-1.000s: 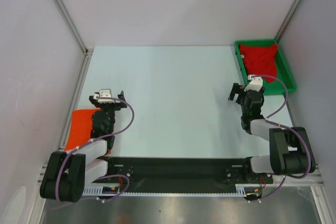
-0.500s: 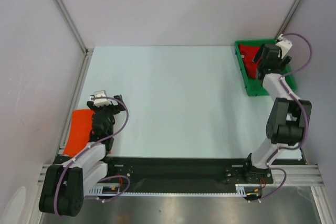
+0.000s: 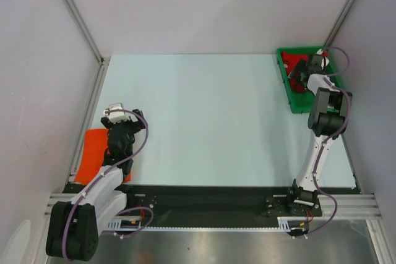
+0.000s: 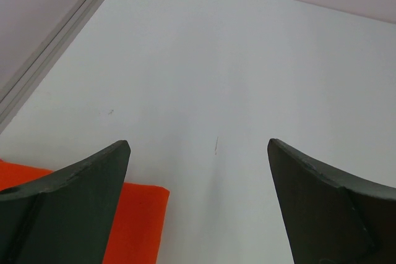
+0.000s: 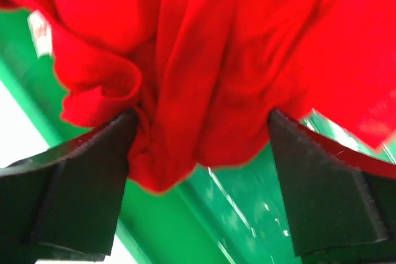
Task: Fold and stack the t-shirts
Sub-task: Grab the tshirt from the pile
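The step in hand looks like the pick-up of the second garment. The right gripper (image 3: 303, 70) reaches into the green plastic tray (image 3: 289, 99) at the far right corner of the pale table (image 3: 204, 109). There the bright red soft cloth t-shirt (image 3: 289, 61) lies crumpled, not yet spread or folded. In the right wrist view the right gripper's jaws stand wide apart with a bunched ridge of the red cloth (image 5: 216, 60) hanging between them. The left fingertip (image 5: 117, 131) sits right against a rolled fold, but nothing is pinched. The tray's glossy green floor (image 5: 185, 227) shows below the cloth. The orange cloth t-shirt (image 3: 93, 153), already a flat neat rectangle, lies at the near left edge of the table, partly under the left arm. The left gripper (image 3: 124, 129) hovers just beside it with its jaws fully apart and holding nothing. Its wrist camera shows only bare table between the fingers and a corner of the orange cloth (image 4: 139, 214) behind the left finger. The task seems about half done, with one shirt folded and one still to be handled. The next move probably calls for the right jaws to close firmly on that ridge of fabric. They would need to catch enough layers that the shirt lifts clear of the tray wall without slipping or dragging the tray, so it can be laid out flat for folding.
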